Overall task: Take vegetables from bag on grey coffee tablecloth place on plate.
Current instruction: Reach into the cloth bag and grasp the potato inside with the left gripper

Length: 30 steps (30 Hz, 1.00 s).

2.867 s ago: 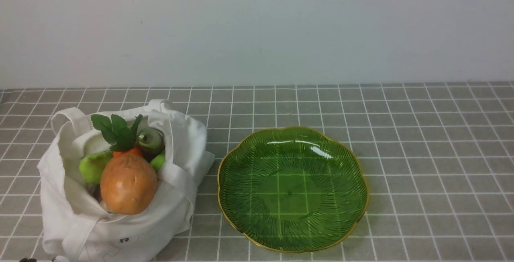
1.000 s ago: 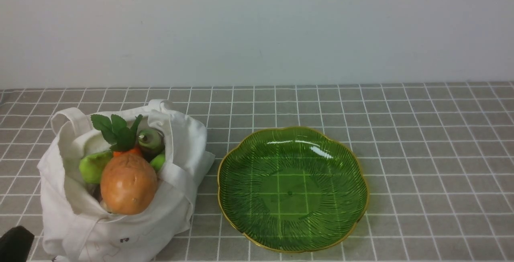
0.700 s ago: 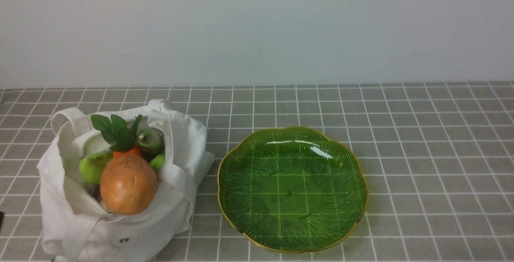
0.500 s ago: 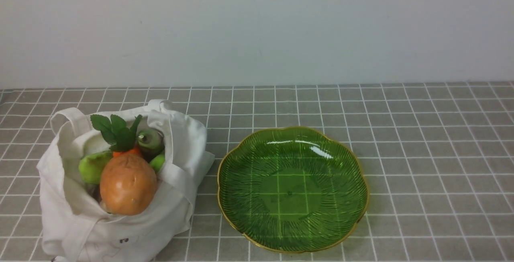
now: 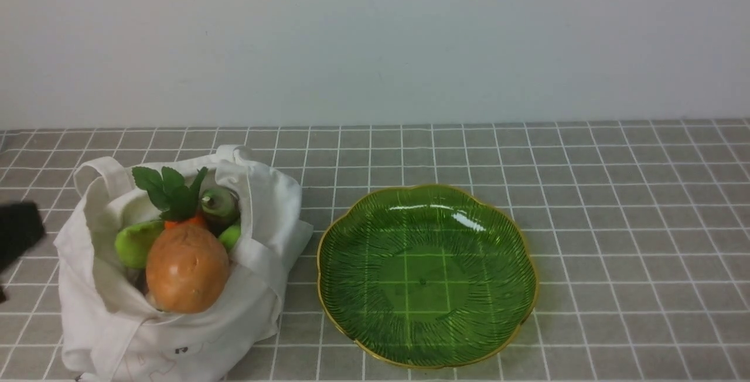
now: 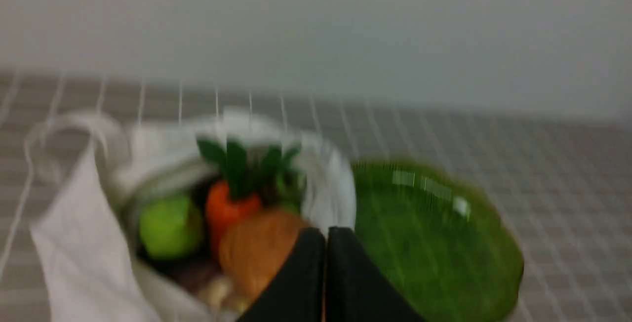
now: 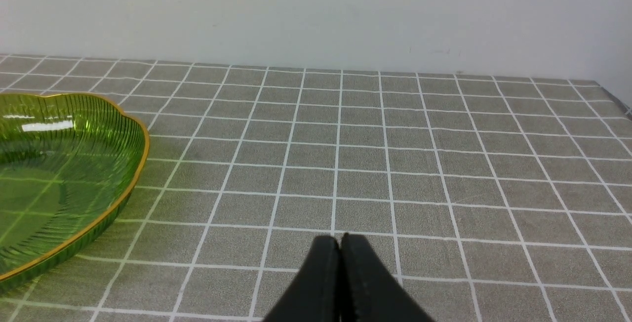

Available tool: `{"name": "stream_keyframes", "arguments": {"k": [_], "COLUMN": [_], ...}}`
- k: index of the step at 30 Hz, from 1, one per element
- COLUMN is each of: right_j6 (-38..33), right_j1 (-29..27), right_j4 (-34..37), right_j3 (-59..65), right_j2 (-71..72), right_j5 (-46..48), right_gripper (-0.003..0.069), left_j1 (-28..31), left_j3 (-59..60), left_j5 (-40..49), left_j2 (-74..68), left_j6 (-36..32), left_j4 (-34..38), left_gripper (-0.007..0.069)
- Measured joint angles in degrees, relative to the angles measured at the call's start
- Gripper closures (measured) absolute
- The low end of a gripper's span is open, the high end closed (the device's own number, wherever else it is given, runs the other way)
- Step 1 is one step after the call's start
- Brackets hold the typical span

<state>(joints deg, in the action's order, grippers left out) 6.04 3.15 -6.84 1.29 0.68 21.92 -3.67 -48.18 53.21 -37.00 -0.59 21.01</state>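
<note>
Grey white-gridded cloth surface [image 5: 615, 206] across the lower frame, plain pale wall [image 5: 375, 36] above, white cloth tote bag [image 5: 258, 288] lower left holding toy vegetables [image 5: 187, 268], gold-rimmed green glass plate [image 5: 363, 253] centre, beside it, left end effector [image 6: 325, 235] and right end effector [image 7: 340, 243] both pressed together.

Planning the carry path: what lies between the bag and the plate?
Only a narrow strip of bare grey tablecloth lies between the bag and the plate, as the front view shows.

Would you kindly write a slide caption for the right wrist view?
Right gripper, shut, over the grey tablecloth; gold-rimmed green plate partly in view.
</note>
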Motion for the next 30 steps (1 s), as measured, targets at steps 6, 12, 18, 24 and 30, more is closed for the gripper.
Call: {"name": "stream_keyframes", "arguments": {"k": [6, 12, 18, 24, 30], "right_j6": [0.0, 0.0, 0.0, 0.0, 0.0], "right_j1": [0.0, 0.0, 0.0, 0.0, 0.0], "right_j4": [0.0, 0.0, 0.0, 0.0, 0.0], "right_j3": [0.0, 0.0, 0.0, 0.0, 0.0], "right_j2": [0.0, 0.0, 0.0, 0.0, 0.0], "right_j5": [0.0, 0.0, 0.0, 0.0, 0.0], "right_gripper": [0.0673, 0.0673, 0.0673, 0.0673, 0.0673], "left_j1": [0.0, 0.0, 0.0, 0.0, 0.0], "left_j3": [-11.4, -17.7, -22.0, -22.5, -22.5], "left_j5": [11.9, 14.1, 17.4, 17.4, 17.4], "left_j2": [-17.7, -25.7, -35.0, -40.0, -43.0], "left_j6": [-2.7, -5.0, -5.4, -4.2, 2.3], "left_j4": [-1.1, -1.3, -1.4, -1.4, -1.4], "left_gripper": [0.0633, 0.0633, 0.0547, 0.0264, -0.0027]}}
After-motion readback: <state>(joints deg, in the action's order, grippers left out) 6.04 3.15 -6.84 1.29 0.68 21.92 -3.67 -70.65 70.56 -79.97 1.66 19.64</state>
